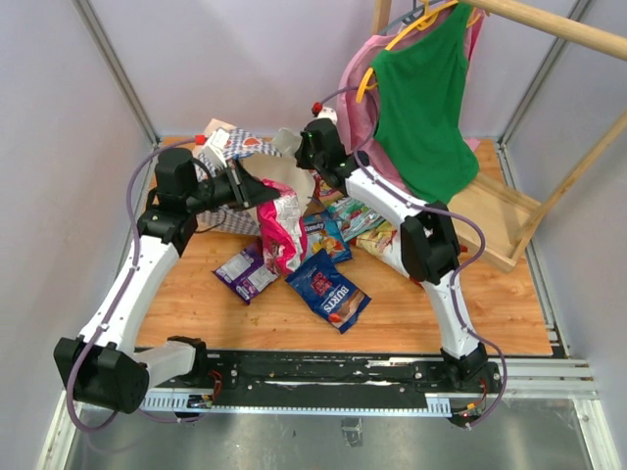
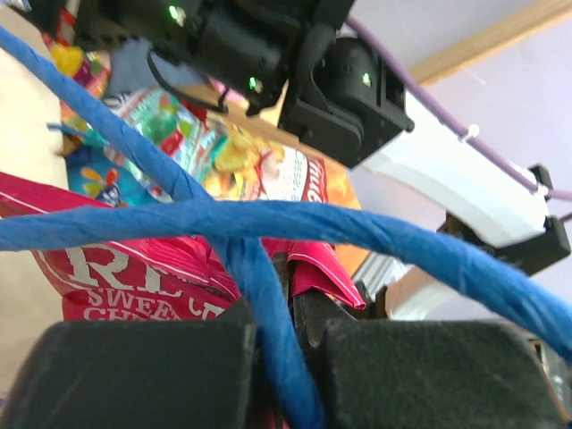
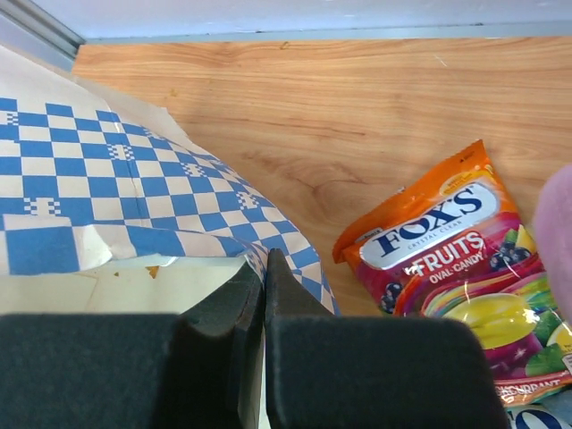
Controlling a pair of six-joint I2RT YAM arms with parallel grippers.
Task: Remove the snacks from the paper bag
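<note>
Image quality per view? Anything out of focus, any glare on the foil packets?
Top external: even light, soft shadows, Burts packet legible. Left wrist: left pads blurred; blue cord handle and magenta packet print sharp enough. Right wrist: right pads blurred; paper bag checks and Fox's packet crisp, faint sheen.
</note>
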